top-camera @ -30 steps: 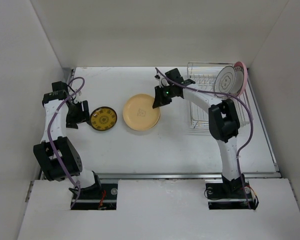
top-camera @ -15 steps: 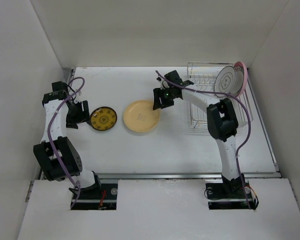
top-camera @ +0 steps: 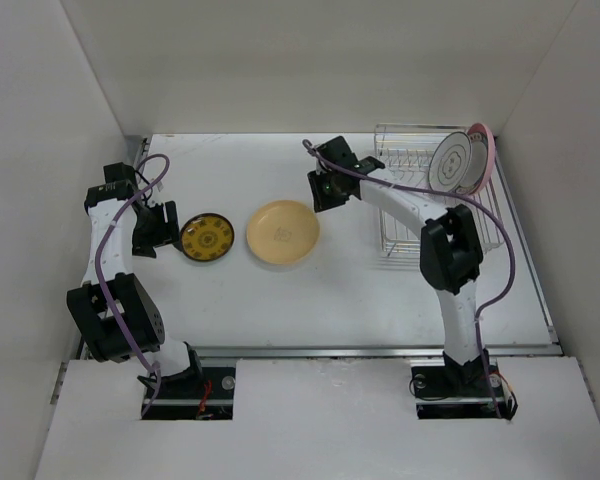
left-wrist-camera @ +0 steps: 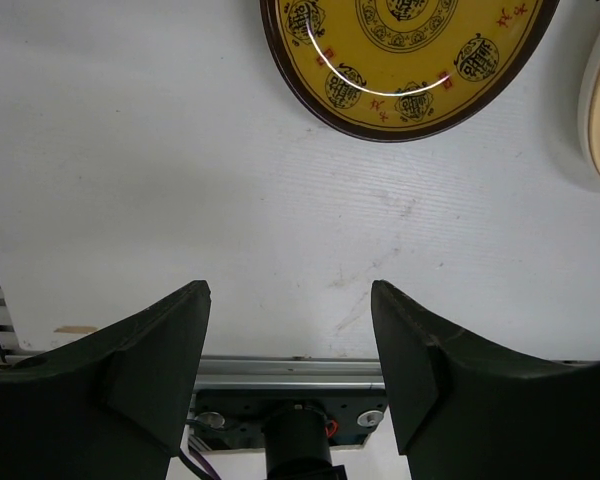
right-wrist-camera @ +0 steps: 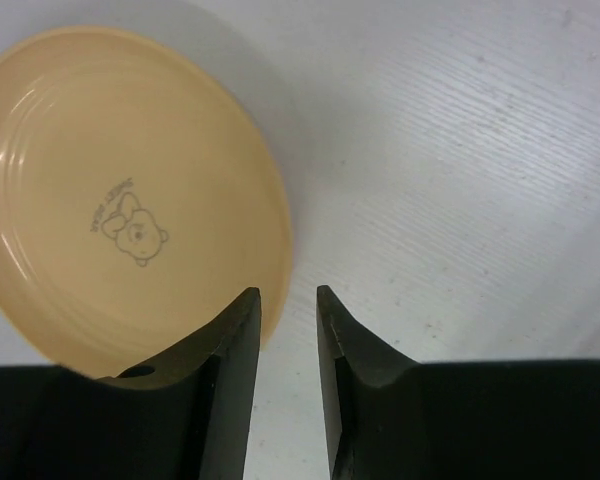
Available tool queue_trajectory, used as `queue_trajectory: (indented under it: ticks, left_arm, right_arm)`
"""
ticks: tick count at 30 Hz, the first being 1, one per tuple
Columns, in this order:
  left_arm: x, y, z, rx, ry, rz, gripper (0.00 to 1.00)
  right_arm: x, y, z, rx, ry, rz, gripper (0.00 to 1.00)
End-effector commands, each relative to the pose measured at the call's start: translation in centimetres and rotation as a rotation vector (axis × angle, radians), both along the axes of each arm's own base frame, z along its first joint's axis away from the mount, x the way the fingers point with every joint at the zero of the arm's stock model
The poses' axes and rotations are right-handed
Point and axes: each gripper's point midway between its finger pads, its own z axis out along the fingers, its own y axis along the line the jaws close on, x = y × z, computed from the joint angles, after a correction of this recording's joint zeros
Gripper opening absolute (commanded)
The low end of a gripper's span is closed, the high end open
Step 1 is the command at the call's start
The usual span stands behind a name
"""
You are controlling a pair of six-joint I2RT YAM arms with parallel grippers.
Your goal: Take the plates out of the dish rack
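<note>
Right gripper (right-wrist-camera: 287, 295), narrowly parted, and left gripper (left-wrist-camera: 290, 292), wide, hold nothing. Cream plate (top-camera: 282, 232) and yellow plate (top-camera: 207, 238) lie left of the rack (top-camera: 398, 238); white plate (top-camera: 453, 160) and pink plate (top-camera: 485, 150) wait inside.

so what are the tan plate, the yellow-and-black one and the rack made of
Tan plate: likely glazed ceramic or melamine, smooth with molded rings and a printed bear. Yellow-and-black plate: glossy, with a sharp light streak; ceramic or hard plastic. Dish rack: thin silvery wire, apparently metal.
</note>
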Motion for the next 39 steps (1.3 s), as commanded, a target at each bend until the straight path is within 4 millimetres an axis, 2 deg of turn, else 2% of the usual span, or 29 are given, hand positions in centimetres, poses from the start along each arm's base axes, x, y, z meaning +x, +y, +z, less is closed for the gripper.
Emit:
queue_trajectory:
  ticks: [1, 2, 3, 4, 5, 6, 7, 8, 9, 11, 12, 14, 15, 19, 24, 27, 31, 32, 34, 35, 36, 39]
  left_arm:
    - [-1.1, -0.2, 0.2, 0.006, 0.015, -0.007, 0.63]
    - [-1.1, -0.2, 0.2, 0.007, 0.015, -0.007, 0.63]
    - [-1.1, -0.2, 0.2, 0.007, 0.015, -0.007, 0.63]
    - [-1.2, 0.0, 0.2, 0.015, 0.018, -0.005, 0.63]
    - [-1.2, 0.0, 0.2, 0.015, 0.018, -0.005, 0.63]
    - [-1.2, 0.0, 0.2, 0.015, 0.018, -0.005, 0.63]
    - [-1.2, 0.0, 0.2, 0.015, 0.018, -0.005, 0.63]
    - [-0.9, 0.1, 0.2, 0.018, 0.009, -0.005, 0.63]
    - [-0.9, 0.1, 0.2, 0.018, 0.009, -0.005, 0.63]
    - [-1.2, 0.0, -0.1, 0.015, 0.019, -0.005, 0.63]
    - [-1.0, 0.1, -0.1, 0.017, 0.010, -0.005, 0.63]
    - [-0.9, -0.1, -0.1, 0.009, 0.008, -0.007, 0.63]
    - [-0.9, -0.1, -0.1, 0.009, 0.008, -0.007, 0.63]
    - [-0.9, -0.2, -0.3, 0.000, 0.013, -0.018, 0.63]
    - [-0.8, -0.2, -0.5, -0.002, 0.022, -0.018, 0.63]
    - [-0.8, -0.2, -0.5, -0.002, 0.022, -0.018, 0.64]
    - [-1.1, -0.3, -0.5, -0.005, 0.031, -0.018, 0.64]
    - [-1.1, -0.3, -0.5, -0.005, 0.031, -0.018, 0.64]
    - [-1.1, -0.3, -0.5, -0.005, 0.031, -0.018, 0.64]
    - [-1.1, -0.3, -0.5, -0.005, 0.031, -0.018, 0.64]
    - [-1.1, -0.3, -0.5, -0.005, 0.031, -0.018, 0.64]
    - [-1.1, -0.3, -0.5, -0.005, 0.031, -0.018, 0.64]
  right_arm:
    - [1.1, -0.1, 4.5, 0.003, -0.131, -0.054, 0.34]
    - [1.4, -1.0, 6.8, 0.022, -0.178, -0.090, 0.35]
    - [1.8, -1.8, 8.5, 0.029, -0.221, -0.117, 0.46]
    - [2.7, -3.6, 10.1, 0.028, -0.263, -0.166, 0.52]
    - [3.4, -5.7, 11.7, 0.004, -0.313, -0.243, 0.55]
    - [3.6, -7.6, 14.6, 0.007, -0.373, -0.298, 0.60]
    - [4.0, -9.6, 15.7, -0.012, -0.406, -0.356, 0.64]
    - [5.0, -13.6, 16.9, -0.064, -0.451, -0.471, 0.69]
    - [5.3, -15.7, 17.7, -0.082, -0.472, -0.525, 0.73]
    - [5.4, -19.7, 18.5, -0.125, -0.468, -0.610, 0.74]
    - [5.8, -23.1, 18.6, -0.144, -0.461, -0.675, 0.74]
    - [6.0, -26.5, 18.8, -0.160, -0.458, -0.742, 0.74]
    - [6.2, -29.2, 18.8, -0.161, -0.450, -0.787, 0.74]
    - [6.9, -33.9, 16.6, -0.186, -0.396, -0.873, 0.71]
    - [7.0, -37.8, 14.0, -0.189, -0.349, -0.988, 0.67]
    - [7.1, -38.4, 12.6, -0.150, -0.333, -0.979, 0.64]
    - [8.1, -37.2, 10.1, -0.112, -0.278, -0.925, 0.56]
    - [8.4, -37.0, 10.3, -0.100, -0.286, -0.919, 0.55]
    - [8.9, -36.7, 8.9, -0.091, -0.264, -0.903, 0.55]
    - [9.3, -36.6, 9.2, -0.077, -0.279, -0.898, 0.53]
    - [9.6, -36.6, 8.6, -0.079, -0.275, -0.897, 0.53]
    - [10.5, -36.0, 8.0, -0.053, -0.262, -0.872, 0.40]
